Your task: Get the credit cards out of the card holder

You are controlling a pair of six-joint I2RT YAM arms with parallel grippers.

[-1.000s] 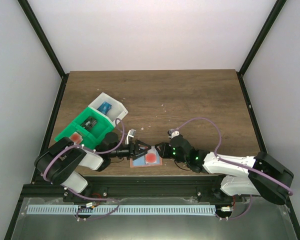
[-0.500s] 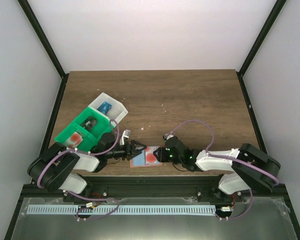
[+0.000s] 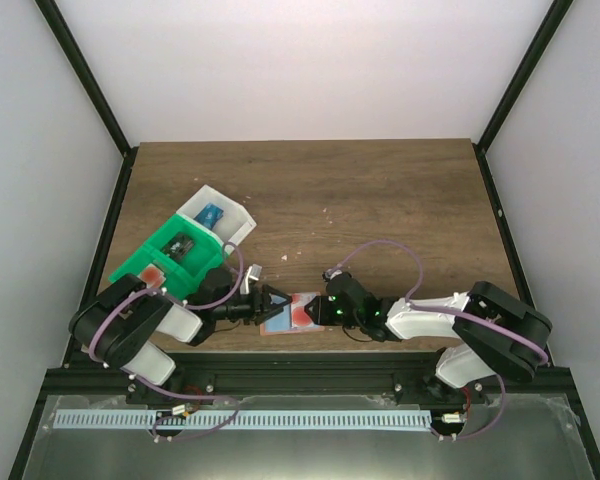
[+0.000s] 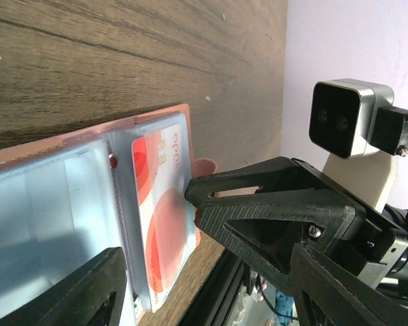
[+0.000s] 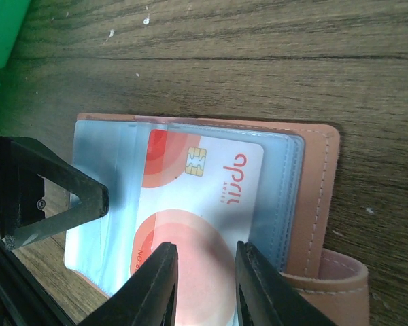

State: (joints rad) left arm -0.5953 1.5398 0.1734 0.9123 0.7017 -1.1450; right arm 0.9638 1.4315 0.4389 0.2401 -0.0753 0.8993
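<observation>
Card holder (image 3: pixel 278 325) lies open and flat close to the near edge of a dark wood-grain table (image 3: pixel 380 190), a little left of centre, just ahead of the black rail (image 3: pixel 310 375) that carries both arm bases. Its salmon-orange border and side tab frame pale blue panels. A red and white credit card (image 5: pixel 190 204), chip facing up, sits in the clear sleeve of the panel on the right arm's side. The left gripper (image 3: pixel 278 300) lies low, pointing in from the left with its jaws well apart. One dark fingertip (image 5: pixel 98 198) is at the sleeve of the other panel, though whether it presses down cannot be told. The right gripper (image 5: pixel 205 255) points in from the opposite side, its jaws a narrow gap apart and clamped on nothing. It hovers right over the card, so the card's red disc shows between them. In the left wrist view one of its fingers (image 4: pixel 258 210) points at the holder's outer edge beside the tab. Farther back on the left, a green tray (image 3: pixel 140 258) stands touching a white tray (image 3: pixel 242 215), each holding items too small to name. Beyond them the wood carries a few pale specks and ends at plain white walls (image 3: pixel 300 70) and black corner posts (image 3: pixel 87 80).
</observation>
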